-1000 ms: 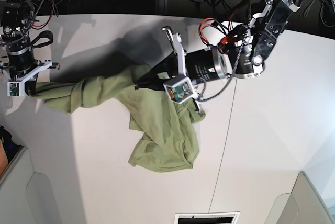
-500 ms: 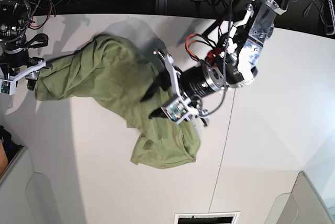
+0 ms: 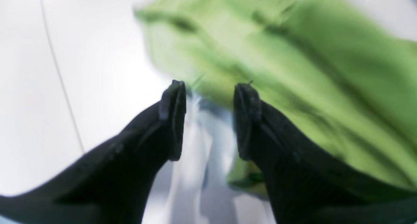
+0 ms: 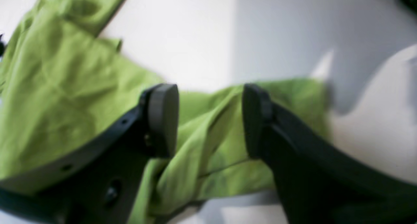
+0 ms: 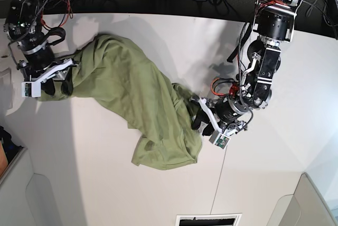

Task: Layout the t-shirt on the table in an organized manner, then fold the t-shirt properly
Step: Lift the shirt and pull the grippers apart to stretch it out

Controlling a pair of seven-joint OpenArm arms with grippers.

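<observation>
Still in the laying-out stage, by the look of it. T-shirt draped as a long rumpled band across the white table, long axis running diagonally from far left down to a bunched heap near the centre, just left of the dark seam.

Right end effector at the far-left end of the band; in the right wrist view, fingers spread with folds of green cloth lying in the gap between them, not pinched. Left end effector at the near-centre end, just beside the right edge of the heap; in the left wrist view, fingers spread, nothing clamped, cloth lying ahead and to one side of the tips, though heavily blurred.

Relation that matters: one end effector at each end of the shirt's long axis, each already closest to its own end, cloth running away between the two. Probably calls for closing on an edge at both ends and pulling apart along that diagonal to flatten the band. Exact hem or sleeve under either gap impossible to tell.
</observation>
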